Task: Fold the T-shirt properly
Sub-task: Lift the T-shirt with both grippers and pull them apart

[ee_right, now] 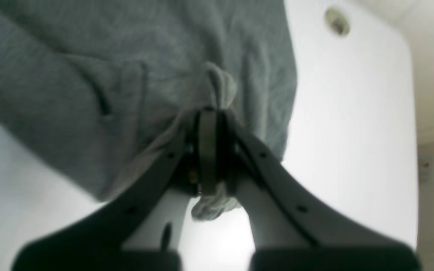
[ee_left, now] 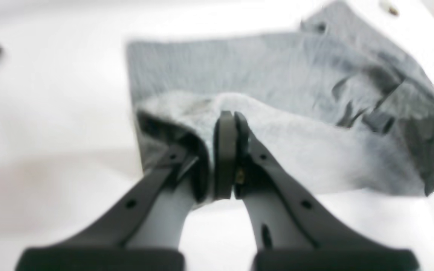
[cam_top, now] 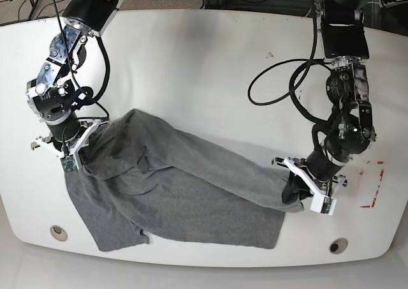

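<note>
Nearest in the base view, two round holes (cam_top: 58,232) sit in the front edge of the white desk (cam_top: 210,59), one by each corner. Just behind them the shirt (cam_top: 191,193) lies across the front half of the desk, its front edge flat and a raised ridge running diagonally between the two arms. The left tool (ee_left: 231,116) is clamped on a fold of the shirt at the end nearer the red marks (cam_top: 376,187); the cloth hangs from its pinched tips. The right tool (ee_right: 209,113) is clamped on a bunched bit of the shirt at the other end, with a tuft poking out behind the tips. Behind, black cables (cam_top: 280,78) loop over the bare desk.
</note>
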Available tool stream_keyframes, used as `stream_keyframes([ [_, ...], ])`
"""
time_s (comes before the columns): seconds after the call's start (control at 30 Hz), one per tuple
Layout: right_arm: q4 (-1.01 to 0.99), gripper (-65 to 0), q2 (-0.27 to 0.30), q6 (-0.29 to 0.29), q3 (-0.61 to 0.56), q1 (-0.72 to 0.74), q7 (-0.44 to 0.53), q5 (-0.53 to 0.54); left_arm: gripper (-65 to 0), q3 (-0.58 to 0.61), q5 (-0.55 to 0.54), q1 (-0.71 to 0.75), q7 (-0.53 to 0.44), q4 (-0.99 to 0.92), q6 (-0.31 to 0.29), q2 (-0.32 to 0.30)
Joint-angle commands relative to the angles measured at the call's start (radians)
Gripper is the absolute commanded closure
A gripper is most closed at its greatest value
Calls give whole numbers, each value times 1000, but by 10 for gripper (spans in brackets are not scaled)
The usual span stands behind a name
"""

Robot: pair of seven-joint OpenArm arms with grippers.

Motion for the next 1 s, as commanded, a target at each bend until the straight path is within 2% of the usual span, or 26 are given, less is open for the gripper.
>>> stream_keyframes([
  [0.0,10,-2,35,-2,1,54,24,6,0,-21,-11,-24,-26,53,-1,-20],
  [0.13,-42,-2,53,-2,0,135,24,6,0,-54,-11,-41,-14,93,-1,-43],
  [0.47,-208,-2,158,-2,-3,356,24,4,0,-179,-8,-210,49,107,-1,-78],
  [0.7,-336,-2,248,-2,-100,539,24,4,0,-193,-5,-366,60,86,-1,-89],
  [0.97,-441,-2,291,-2,-197,753,24,4,0,-193,-5,-551,60,-5,-1,-101],
])
